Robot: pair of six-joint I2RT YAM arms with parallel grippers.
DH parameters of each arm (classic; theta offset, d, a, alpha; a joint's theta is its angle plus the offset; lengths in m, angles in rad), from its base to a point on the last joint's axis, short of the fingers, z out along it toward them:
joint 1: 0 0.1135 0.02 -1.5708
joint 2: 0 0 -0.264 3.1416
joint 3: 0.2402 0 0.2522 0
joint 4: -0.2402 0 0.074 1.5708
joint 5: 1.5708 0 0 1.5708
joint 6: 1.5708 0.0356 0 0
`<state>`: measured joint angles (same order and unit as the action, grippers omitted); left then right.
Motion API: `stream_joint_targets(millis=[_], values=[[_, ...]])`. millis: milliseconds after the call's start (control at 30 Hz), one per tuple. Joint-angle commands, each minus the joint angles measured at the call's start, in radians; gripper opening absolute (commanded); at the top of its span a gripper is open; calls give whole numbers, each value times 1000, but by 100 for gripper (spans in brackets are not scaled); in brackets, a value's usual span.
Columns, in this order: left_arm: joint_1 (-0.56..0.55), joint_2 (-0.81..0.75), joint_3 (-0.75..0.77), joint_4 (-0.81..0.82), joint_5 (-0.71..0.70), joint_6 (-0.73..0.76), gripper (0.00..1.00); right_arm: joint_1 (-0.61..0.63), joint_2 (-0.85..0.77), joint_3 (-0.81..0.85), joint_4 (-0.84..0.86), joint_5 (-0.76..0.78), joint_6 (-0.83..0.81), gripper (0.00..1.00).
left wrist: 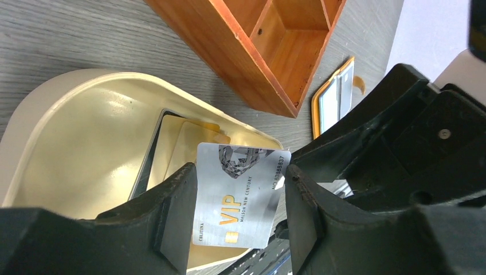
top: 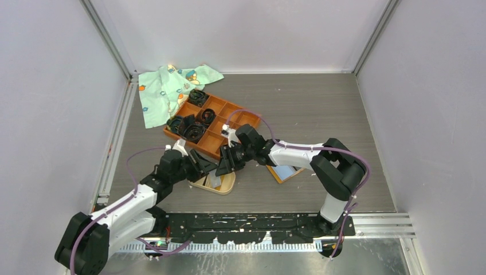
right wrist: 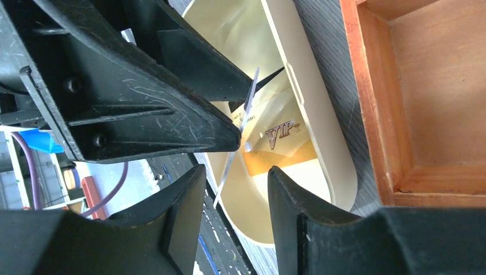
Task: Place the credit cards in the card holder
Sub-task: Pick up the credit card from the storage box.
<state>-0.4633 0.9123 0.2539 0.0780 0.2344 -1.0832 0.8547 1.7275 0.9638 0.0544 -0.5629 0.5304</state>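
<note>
A silver card (left wrist: pixel 240 195) carries a large gold "VIP" with the small line "MALSON NEW CENTURY" beside it. Along one edge is "NO" and a digit string that looks like 69388837, and tiny corner lettering seems to read "CHLITINA". A gold card (right wrist: pixel 281 140) lying in the cream plastic box shows "VIP" in brown script.
</note>
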Motion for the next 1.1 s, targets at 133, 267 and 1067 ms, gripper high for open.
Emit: stream_joint_targets(millis=[133, 267, 1067], values=[[5, -79, -52, 111, -78, -129, 33, 10, 1, 25, 80, 14, 75, 43], [5, -88, -58, 120, -96, -160, 33, 14, 4, 21, 95, 8, 86, 42], [-53, -88, -60, 155, -122, -286, 34, 22, 53, 54, 106, 31, 138, 29]])
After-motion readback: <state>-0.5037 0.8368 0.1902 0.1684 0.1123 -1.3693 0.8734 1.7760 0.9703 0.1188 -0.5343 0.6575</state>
